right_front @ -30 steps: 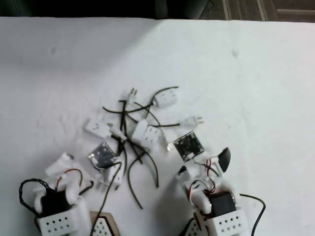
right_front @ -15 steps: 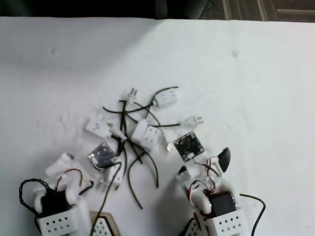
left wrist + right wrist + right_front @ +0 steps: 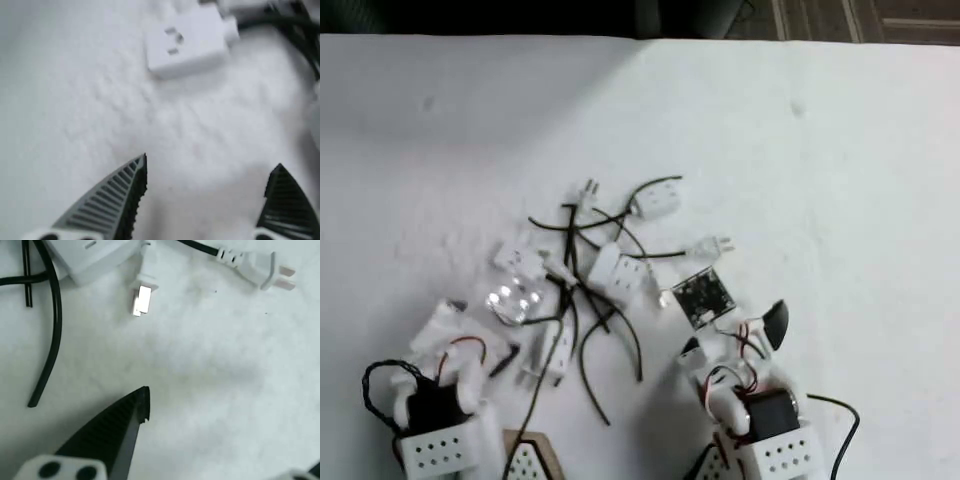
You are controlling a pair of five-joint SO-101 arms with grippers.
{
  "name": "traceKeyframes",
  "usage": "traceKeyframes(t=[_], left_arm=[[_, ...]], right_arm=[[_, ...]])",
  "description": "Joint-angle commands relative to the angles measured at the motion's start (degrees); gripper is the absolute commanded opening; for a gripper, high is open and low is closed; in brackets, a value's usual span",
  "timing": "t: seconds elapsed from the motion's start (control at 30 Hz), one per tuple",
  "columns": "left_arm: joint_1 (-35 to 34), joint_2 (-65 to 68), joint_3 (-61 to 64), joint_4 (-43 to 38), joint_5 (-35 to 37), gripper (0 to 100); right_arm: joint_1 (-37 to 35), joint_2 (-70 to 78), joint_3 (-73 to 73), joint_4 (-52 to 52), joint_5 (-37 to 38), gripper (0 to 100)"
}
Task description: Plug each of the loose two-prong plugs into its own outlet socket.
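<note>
Left wrist view: the left jaws hang released, spread wide over the bare white counter [image 3: 75,100]. A white socket block [image 3: 185,42] lies flat just beyond them, its two slots facing up and black cords [image 3: 300,30] beside it. In the right wrist view the right jaws are also released and grasp nothing, above the counter near a two-prong plug [image 3: 267,271] on a black lead and a second plug [image 3: 142,297] just beside another socket block [image 3: 87,255]. In the high view the plugs, blocks and cords lie tangled mid-counter, in front of both arms.
</note>
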Motion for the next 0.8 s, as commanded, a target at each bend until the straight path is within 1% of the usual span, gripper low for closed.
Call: traceKeyframes(t=[0.0,0.17,0.23,0.3,0.37,0.5,0.57,0.63,0.7,0.77], left_arm=[[0.7,0.0,-0.2,-6.7,12.2,37],[0.7,0.0,-0.2,-8.1,22.3,37],[0.7,0.0,-0.4,-8.4,25.8,37],[0.7,0.0,-0.3,-8.4,28.7,37],[1.7,0.0,-0.2,-8.2,29.9,37],[5.3,0.0,-0.2,-6.2,29.8,37],[6.7,0.0,-0.2,-5.2,29.9,37],[7.2,0.0,-0.2,-4.6,30.2,36],[7.2,0.0,-0.3,-4.8,30.2,29],[7.2,0.0,-0.4,-4.9,30.2,16]], right_arm=[[-0.1,-0.8,0.3,0.4,0.5,52.3],[0.1,-0.8,0.0,0.4,0.5,52.3],[1.7,-0.8,-0.5,0.3,0.4,52.3],[5.0,-0.8,-2.5,0.5,0.5,52.3],[10.3,-0.8,-4.4,0.5,0.5,52.3],[21.5,-0.8,-6.3,0.5,0.2,52.3],[24.4,-0.8,-6.9,0.1,0.2,52.4],[24.5,-0.8,-7.7,0.4,0.2,52.4],[24.5,-0.8,-7.7,0.5,0.2,52.4],[24.5,-0.8,-7.7,0.5,0.2,52.4]])
